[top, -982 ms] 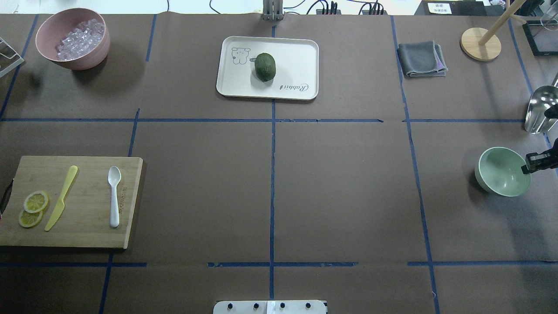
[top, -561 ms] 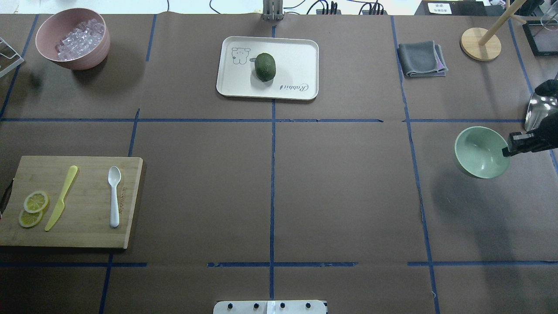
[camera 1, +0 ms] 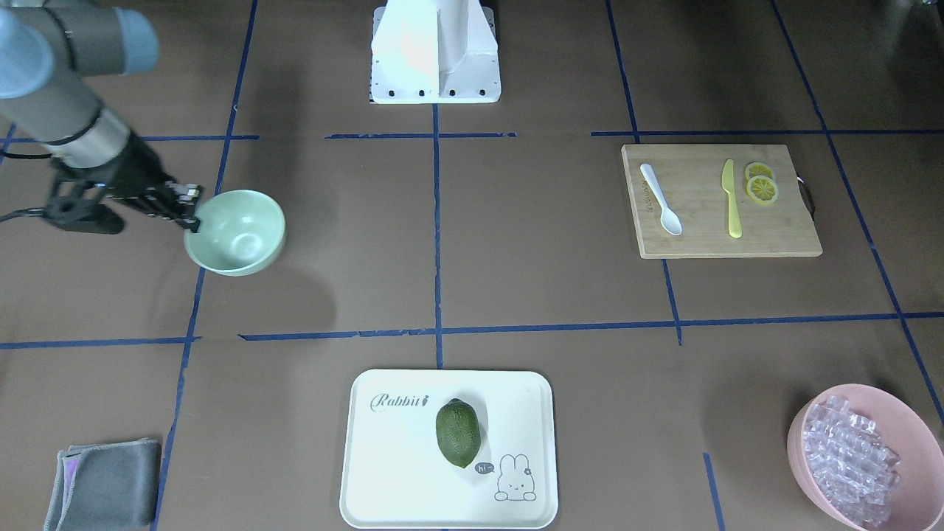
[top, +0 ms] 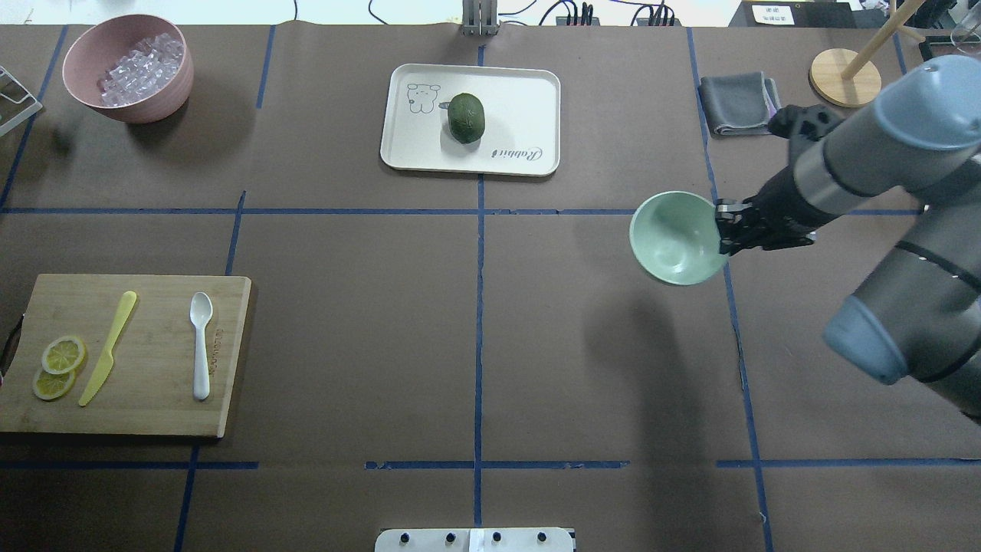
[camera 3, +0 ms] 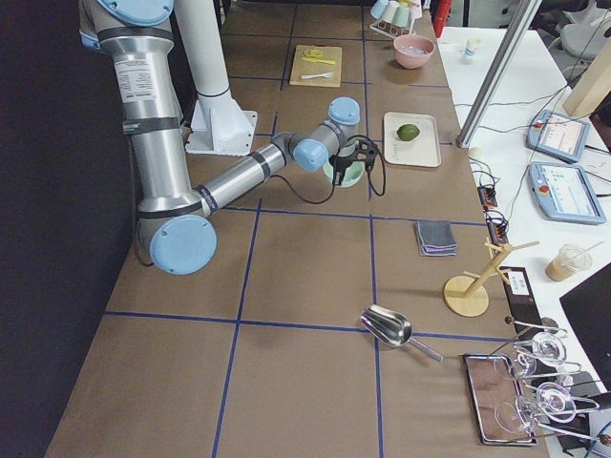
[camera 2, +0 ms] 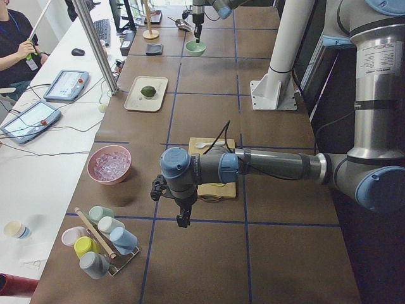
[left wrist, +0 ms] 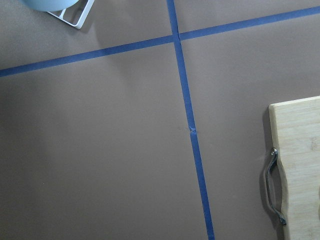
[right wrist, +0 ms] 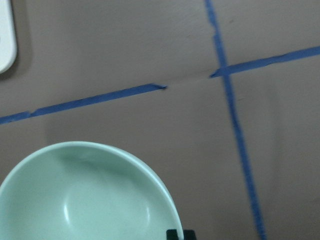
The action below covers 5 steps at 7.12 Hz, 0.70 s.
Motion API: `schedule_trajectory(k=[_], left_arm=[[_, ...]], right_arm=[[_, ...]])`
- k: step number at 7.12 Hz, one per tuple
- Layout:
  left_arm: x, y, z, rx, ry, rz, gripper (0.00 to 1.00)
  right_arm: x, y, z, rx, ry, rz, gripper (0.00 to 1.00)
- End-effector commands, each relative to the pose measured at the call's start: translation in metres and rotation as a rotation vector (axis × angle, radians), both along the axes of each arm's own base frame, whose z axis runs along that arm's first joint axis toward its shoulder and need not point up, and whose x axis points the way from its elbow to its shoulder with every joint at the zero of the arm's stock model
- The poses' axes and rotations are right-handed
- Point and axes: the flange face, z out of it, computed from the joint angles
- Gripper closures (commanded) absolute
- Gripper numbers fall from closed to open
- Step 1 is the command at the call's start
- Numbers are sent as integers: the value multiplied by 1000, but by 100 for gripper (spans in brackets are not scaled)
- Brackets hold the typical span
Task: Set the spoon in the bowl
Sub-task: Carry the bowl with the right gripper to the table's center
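The white spoon (top: 201,345) lies on the wooden cutting board (top: 146,383) at the table's left, scoop away from the robot; it also shows in the front view (camera 1: 661,199). My right gripper (top: 722,228) is shut on the right rim of the mint-green bowl (top: 674,238) and holds it above the table, right of centre. The bowl is empty in the right wrist view (right wrist: 85,200). My left gripper (camera 2: 182,218) shows only in the exterior left view, hanging beyond the board's outer end; I cannot tell if it is open or shut.
A yellow-green knife (top: 107,349) and lemon slices (top: 63,354) share the board. A pink bowl (top: 153,100) of clear pieces stands far left. A white tray (top: 521,100) with a green fruit (top: 466,117) is far centre. A grey cloth (top: 736,103) and wooden stand (top: 843,77) are far right.
My right gripper has lifted the mint bowl off the table's right edge and carried it left toward the centre. The spoon and board have not moved.
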Motion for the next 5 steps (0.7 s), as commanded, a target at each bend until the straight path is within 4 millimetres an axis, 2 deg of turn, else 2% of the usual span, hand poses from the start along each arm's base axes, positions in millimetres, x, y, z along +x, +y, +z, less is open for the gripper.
schedule_trajectory(k=[1, 2, 3, 4, 5], left_arm=[[1, -2, -16, 29, 2, -4, 0], [3, -8, -23, 56, 3, 1, 0], [3, -15, -30, 107, 2, 0, 0], [2, -18, -32, 149, -1, -2, 0], [2, -20, -32, 180, -2, -2, 0]], right_arm=[[-104, 27, -97, -47, 31, 57, 100], [-132, 39, -104, -71, 34, 53, 100], [-163, 41, -118, -69, 47, 74, 100], [-194, 38, -128, -75, 66, 95, 100], [-213, 34, -129, -85, 84, 94, 100]])
